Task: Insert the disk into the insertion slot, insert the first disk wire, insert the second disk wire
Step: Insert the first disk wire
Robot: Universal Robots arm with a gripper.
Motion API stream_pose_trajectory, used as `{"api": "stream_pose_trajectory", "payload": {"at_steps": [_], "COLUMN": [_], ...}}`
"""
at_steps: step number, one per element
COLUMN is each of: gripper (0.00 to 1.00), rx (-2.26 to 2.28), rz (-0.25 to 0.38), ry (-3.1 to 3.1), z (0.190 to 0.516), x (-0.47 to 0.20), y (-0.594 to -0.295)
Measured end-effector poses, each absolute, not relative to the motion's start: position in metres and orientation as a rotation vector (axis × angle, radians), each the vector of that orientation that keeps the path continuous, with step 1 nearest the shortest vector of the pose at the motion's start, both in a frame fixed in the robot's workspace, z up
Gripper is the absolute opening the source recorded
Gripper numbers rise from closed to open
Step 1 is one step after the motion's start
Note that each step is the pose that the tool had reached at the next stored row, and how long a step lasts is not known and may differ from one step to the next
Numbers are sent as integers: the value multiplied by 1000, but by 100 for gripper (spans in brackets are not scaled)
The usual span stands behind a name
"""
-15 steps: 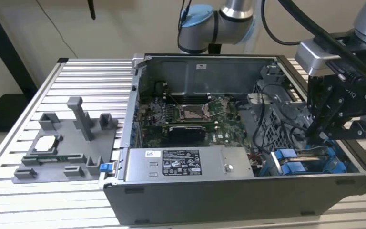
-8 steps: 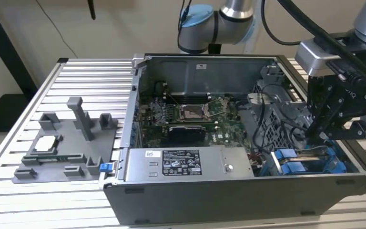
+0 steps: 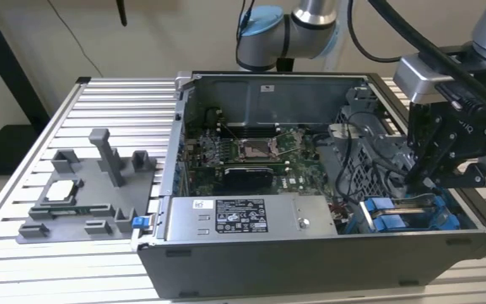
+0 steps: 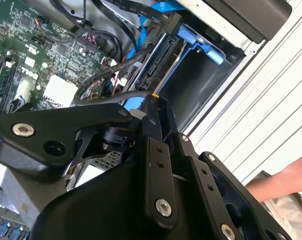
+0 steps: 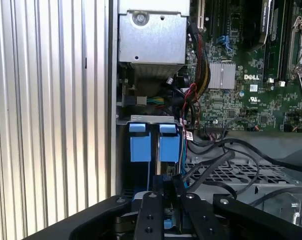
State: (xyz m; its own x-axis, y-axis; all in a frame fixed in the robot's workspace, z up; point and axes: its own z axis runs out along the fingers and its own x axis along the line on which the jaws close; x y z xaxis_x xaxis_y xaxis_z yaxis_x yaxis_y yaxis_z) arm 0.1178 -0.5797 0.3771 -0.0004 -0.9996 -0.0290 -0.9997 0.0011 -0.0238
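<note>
The disk sits in the insertion slot (image 3: 357, 221) at the case's front corner on the exterior view's right. Its blue carrier tabs (image 3: 395, 214) show at the mouth, and again in the first wrist view as two blue tabs (image 5: 154, 145). My gripper (image 3: 415, 178) hangs just above that bay, its fingers (image 5: 151, 210) close together. They pinch the end of a black disk wire (image 5: 210, 167) that loops in from the motherboard side. In the second wrist view the wire (image 4: 106, 96) ends at my gripper (image 4: 154, 99), a short way from the disk's connector edge (image 4: 160, 60).
A grey power-supply box (image 3: 243, 218) fills the case's front. Behind it lies the motherboard (image 3: 252, 152), with loose black and red cables (image 5: 198, 100) beside the bay. A grey fixture (image 3: 83, 190) stands on the slatted table at the exterior view's left. A person's hand (image 4: 285, 180) is outside the case.
</note>
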Motion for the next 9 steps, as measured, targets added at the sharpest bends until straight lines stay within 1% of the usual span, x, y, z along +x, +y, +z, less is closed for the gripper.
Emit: {"api": "stream_pose_trajectory", "payload": {"at_steps": [9], "gripper": [0], "rx": [-2214], "rz": [61], "ry": [2217], "z": [371], "x": [138], "y": [-586]}}
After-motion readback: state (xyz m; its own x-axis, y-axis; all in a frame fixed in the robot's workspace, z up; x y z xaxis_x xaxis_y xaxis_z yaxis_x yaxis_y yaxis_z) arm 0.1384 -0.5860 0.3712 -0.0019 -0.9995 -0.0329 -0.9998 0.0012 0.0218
